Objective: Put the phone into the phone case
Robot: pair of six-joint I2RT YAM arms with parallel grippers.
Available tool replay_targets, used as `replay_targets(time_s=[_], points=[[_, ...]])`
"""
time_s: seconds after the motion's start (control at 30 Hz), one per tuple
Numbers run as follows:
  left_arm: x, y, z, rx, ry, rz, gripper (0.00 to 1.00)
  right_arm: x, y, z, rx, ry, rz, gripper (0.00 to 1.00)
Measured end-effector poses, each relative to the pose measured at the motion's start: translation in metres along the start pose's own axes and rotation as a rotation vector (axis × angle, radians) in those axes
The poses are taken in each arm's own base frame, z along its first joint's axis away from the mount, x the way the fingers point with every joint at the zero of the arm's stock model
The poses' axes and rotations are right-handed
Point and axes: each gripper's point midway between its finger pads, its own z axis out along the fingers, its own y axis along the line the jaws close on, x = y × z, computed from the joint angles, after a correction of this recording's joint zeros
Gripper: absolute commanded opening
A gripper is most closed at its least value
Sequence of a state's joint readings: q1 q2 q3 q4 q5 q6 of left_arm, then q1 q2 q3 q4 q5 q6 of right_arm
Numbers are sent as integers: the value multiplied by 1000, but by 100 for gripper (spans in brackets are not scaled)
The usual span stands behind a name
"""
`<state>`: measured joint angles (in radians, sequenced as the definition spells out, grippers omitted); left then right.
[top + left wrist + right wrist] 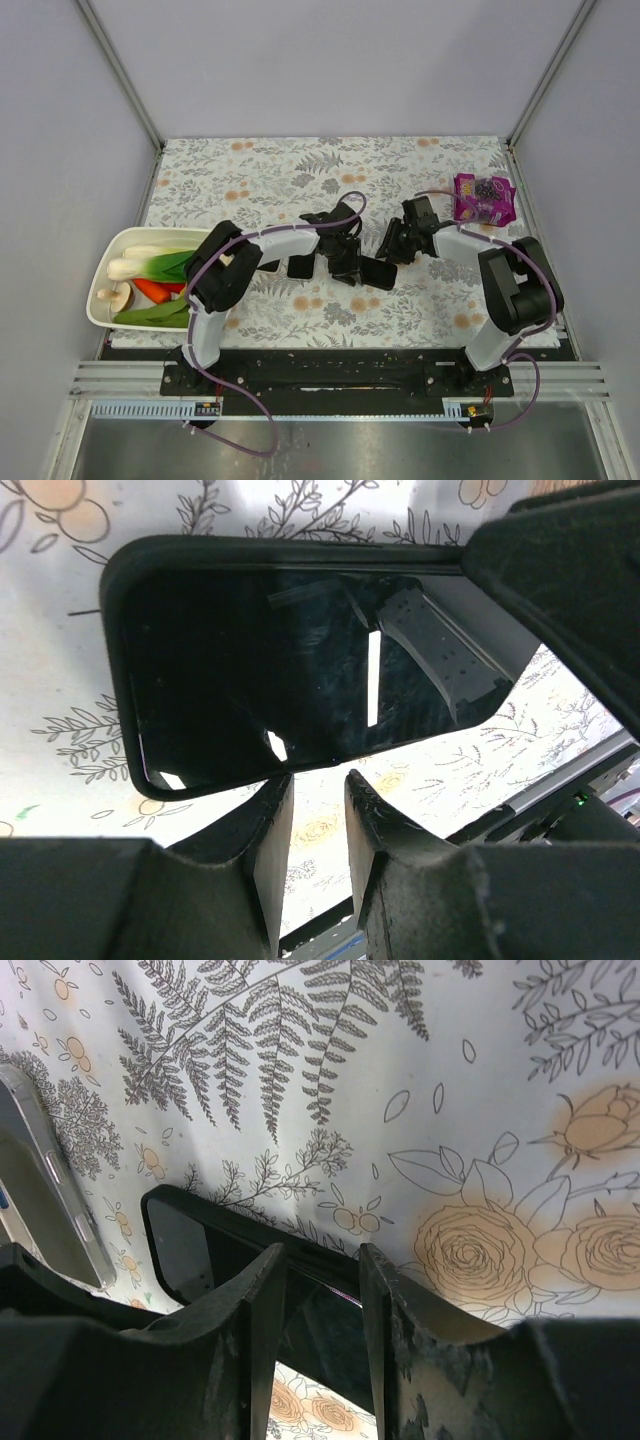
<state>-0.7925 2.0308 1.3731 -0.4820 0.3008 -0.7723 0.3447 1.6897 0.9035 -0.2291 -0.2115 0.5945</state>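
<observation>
Black glossy slab phone (378, 272) lies mid-way across the floral-cloth counter (250, 170) between both arms, long axis roughly left-right; right jaws look nearer, at its far right end.

Left wrist view: phone (300, 660) lies broadside just beyond the narrowly parted left jaws, which hold nothing.

Right wrist view: right jaws, part-open, straddle the phone (190, 1240); whether they pinch it I cannot tell; another phone, silver-edged, lies near, at this view's left.
</observation>
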Motion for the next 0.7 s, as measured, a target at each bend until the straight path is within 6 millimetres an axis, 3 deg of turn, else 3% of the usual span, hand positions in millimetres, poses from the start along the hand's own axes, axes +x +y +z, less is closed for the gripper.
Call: replay_targets(time_s=[0.7], points=[[-15,22,-8,-36,-1,-18,32,22,-2,-13,-22,-77,95,43]])
